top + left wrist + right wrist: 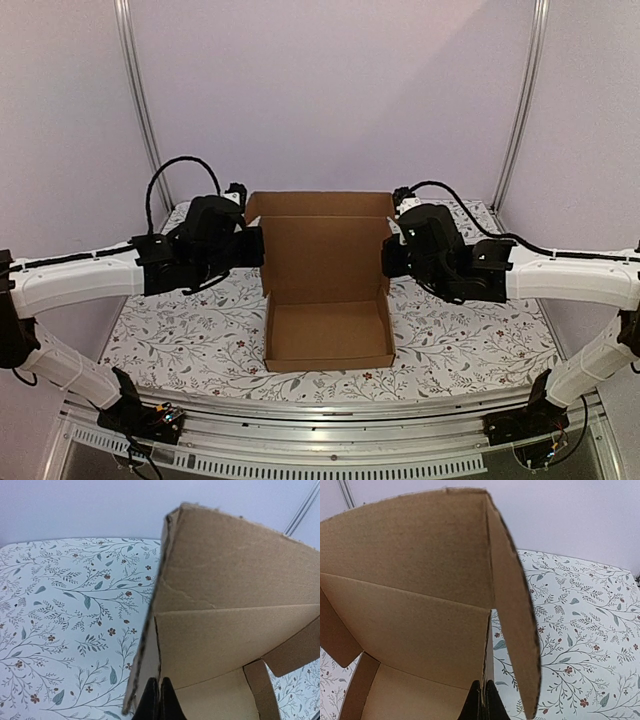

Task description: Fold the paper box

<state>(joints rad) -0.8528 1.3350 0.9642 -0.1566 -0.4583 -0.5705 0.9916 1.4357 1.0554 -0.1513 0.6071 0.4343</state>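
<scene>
The paper box [328,300] is plain brown cardboard in the middle of the table, its shallow tray formed at the front and its lid standing upright behind. My left gripper [255,247] is shut on the lid's left edge; in the left wrist view its black fingertips [159,700] pinch the cardboard [235,625] between them. My right gripper [390,258] is shut on the lid's right edge; in the right wrist view its fingertips [483,702] clamp the cardboard [410,610], with the side flap [517,615] hanging free to the right.
The table wears a white cloth with a leaf and flower print [470,330]. Metal frame posts [140,100] stand at the back corners, and an aluminium rail [320,420] runs along the near edge.
</scene>
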